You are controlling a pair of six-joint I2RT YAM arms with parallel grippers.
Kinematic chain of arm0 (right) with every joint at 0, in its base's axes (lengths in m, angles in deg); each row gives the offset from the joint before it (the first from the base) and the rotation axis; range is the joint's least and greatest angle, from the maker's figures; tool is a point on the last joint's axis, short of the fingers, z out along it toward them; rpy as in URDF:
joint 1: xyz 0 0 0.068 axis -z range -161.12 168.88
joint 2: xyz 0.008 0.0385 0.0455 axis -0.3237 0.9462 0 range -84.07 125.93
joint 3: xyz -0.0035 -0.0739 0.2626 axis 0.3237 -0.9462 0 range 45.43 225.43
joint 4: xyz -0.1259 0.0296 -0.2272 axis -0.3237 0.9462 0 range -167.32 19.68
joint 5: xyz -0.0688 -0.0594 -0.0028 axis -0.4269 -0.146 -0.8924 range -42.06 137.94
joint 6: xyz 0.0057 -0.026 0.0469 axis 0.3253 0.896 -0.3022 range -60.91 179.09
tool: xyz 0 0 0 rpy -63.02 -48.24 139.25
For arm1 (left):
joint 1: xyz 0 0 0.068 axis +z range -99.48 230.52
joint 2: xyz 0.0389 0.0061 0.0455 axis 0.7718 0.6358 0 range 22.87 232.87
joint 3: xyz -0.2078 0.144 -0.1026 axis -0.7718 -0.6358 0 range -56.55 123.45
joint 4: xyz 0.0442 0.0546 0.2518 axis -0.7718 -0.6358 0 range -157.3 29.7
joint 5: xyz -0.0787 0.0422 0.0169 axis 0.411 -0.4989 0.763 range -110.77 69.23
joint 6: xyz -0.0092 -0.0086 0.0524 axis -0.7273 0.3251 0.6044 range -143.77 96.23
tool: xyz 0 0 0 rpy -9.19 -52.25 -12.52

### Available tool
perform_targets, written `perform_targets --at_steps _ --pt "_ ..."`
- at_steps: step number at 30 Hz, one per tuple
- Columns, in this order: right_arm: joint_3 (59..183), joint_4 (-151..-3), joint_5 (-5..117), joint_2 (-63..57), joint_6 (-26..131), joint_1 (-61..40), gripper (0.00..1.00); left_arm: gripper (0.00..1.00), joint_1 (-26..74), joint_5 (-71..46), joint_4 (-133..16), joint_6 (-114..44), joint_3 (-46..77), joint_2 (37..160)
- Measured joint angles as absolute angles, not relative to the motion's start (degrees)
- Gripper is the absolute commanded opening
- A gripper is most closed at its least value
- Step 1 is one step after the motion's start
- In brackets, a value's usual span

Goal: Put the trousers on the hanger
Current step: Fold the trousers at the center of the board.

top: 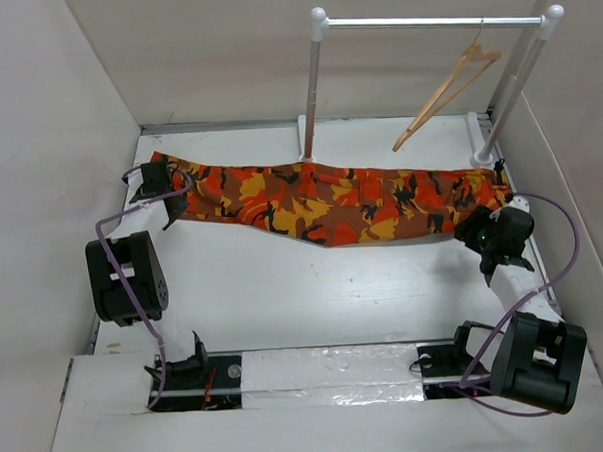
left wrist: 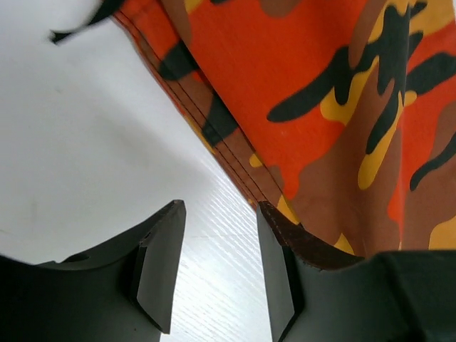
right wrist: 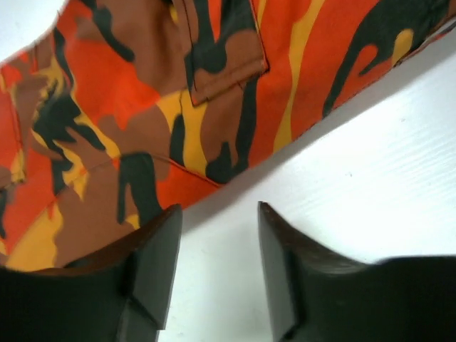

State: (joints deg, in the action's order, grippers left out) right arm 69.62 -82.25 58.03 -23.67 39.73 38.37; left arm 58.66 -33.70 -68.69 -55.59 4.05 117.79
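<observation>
Between released left gripper (left wrist: 219, 211) and released right gripper (right wrist: 218, 211), trousers (top: 321, 203) flat, ends just beside each

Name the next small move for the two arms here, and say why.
Probably nudge both grippers onto the near edge of the trousers before closing. The left gripper and right gripper stand open at opposite ends of the cloth, which lies flat on the table. Each wrist view shows only bare table between the fingers, with the cloth just beside.
</observation>
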Motion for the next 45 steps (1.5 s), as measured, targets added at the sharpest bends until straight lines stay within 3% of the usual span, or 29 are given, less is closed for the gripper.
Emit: perform_targets --at_steps 1,4,10,13,15,18,21,22,28,34,45 --pt "69.2 -82.5 58.3 -23.3 39.9 38.6 0.72 0.43 58.5 -32.8 -68.7 -56.1 4.0 118.4" --pt "68.7 -83.7 59.5 -21.4 40.2 41.1 0.77 0.45 58.2 -30.9 -68.4 -57.4 4.1 120.0" --pt "68.0 -89.2 63.0 -12.4 38.7 49.5 0.78 0.48 58.1 -29.3 -67.4 -59.4 5.2 124.2" --pt "69.2 -93.3 65.0 -7.6 37.0 50.0 0.76 0.42 58.1 -28.7 -66.7 -60.2 6.2 126.2" --pt "70.8 -95.1 65.9 -4.7 35.9 50.0 0.73 0.37 58.1 -28.6 -65.9 -60.6 6.8 127.2" --pt "72.7 -96.5 66.7 -1.4 34.3 49.9 0.54 0.24 58.1 -28.5 -65.2 -60.9 7.8 128.2" --pt "72.9 -97.6 67.1 0.6 32.4 49.8 0.13 0.03 58.1 -28.5 -64.7 -61.1 9.0 129.7" --pt "72.9 -97.7 67.1 1.0 31.6 49.8 0.00 0.00 58.1 -28.5 -64.4 -61.0 9.3 130.1" --pt "72.3 -97.6 67.5 -1.4 30.1 49.9 0.00 0.00 58.0 -30.2 -64.0 -60.7 9.7 130.5" --pt "70.5 -93.3 66.6 -14.8 31.2 51.0 0.00 0.00 57.8 -34.5 -64.9 -58.6 9.6 128.8" --pt "63.0 -75.4 73.0 -33.8 39.4 64.4 0.00 0.00 58.8 -38.1 -71.1 -56.4 -1.0 114.2"
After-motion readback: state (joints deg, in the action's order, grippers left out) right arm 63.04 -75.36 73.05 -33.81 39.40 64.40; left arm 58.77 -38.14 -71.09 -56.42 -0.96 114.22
